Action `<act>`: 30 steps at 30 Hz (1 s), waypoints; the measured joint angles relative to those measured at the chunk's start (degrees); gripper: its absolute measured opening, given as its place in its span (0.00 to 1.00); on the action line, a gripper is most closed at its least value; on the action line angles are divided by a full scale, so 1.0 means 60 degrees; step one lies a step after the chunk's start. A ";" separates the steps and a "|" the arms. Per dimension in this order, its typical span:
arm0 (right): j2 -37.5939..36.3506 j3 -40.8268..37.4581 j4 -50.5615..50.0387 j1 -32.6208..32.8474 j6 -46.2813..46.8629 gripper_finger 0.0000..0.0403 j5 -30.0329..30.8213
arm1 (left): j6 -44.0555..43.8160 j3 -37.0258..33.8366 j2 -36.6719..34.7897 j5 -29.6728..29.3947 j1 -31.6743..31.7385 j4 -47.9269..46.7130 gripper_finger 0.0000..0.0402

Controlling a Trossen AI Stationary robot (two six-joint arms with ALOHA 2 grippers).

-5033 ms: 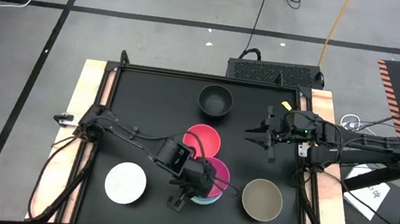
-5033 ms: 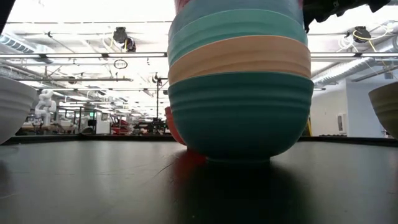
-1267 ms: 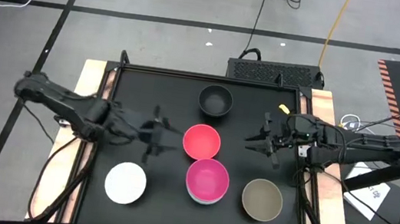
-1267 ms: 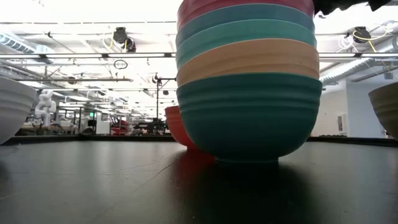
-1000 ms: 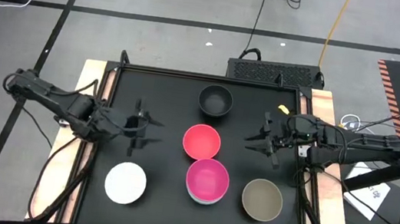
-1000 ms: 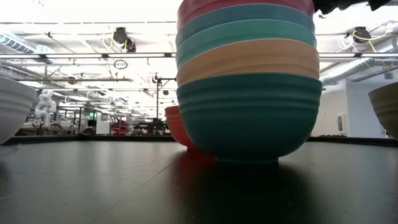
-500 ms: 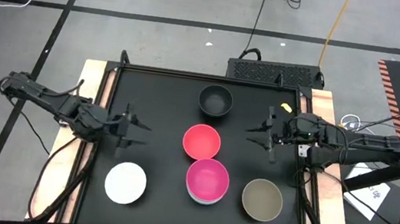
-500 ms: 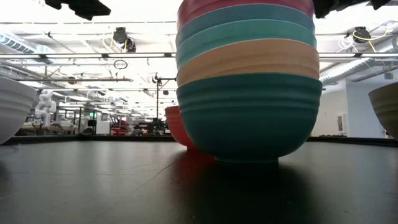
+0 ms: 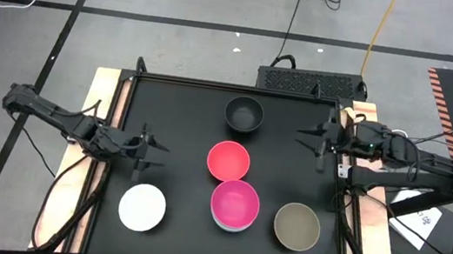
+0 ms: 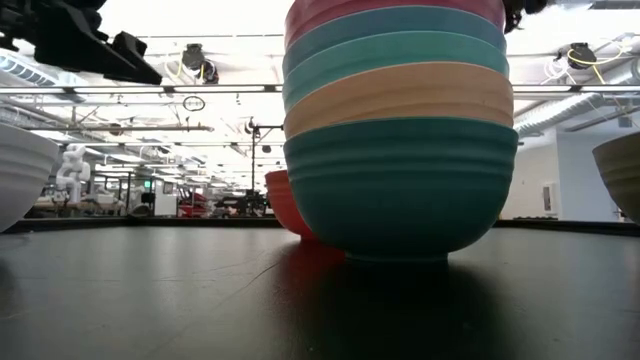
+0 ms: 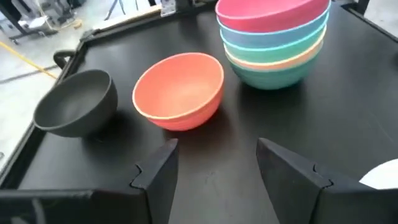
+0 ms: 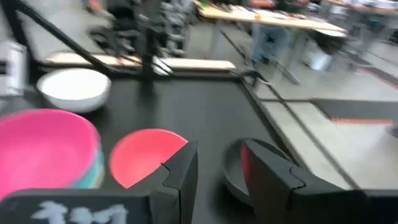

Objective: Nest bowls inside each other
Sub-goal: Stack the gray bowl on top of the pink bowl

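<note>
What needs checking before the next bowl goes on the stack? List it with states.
1. Stack upright, magenta bowl on top: ok.
2. Red bowl standing apart from the stack, free to grasp: ok.
3. Left gripper empty, jaws open: ok.
4. Right gripper empty, jaws open: ok.
5. Black bowl, white bowl and taupe bowl nested: not ok.
6. Stack fully seated, no tilted bowl inside: cannot tell.
</note>
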 joint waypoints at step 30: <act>-0.1897 -0.2375 -0.1672 0.2663 0.2220 0.29 -0.0817 | 0.0239 -0.0220 -0.1256 0.0635 0.0712 0.0167 0.54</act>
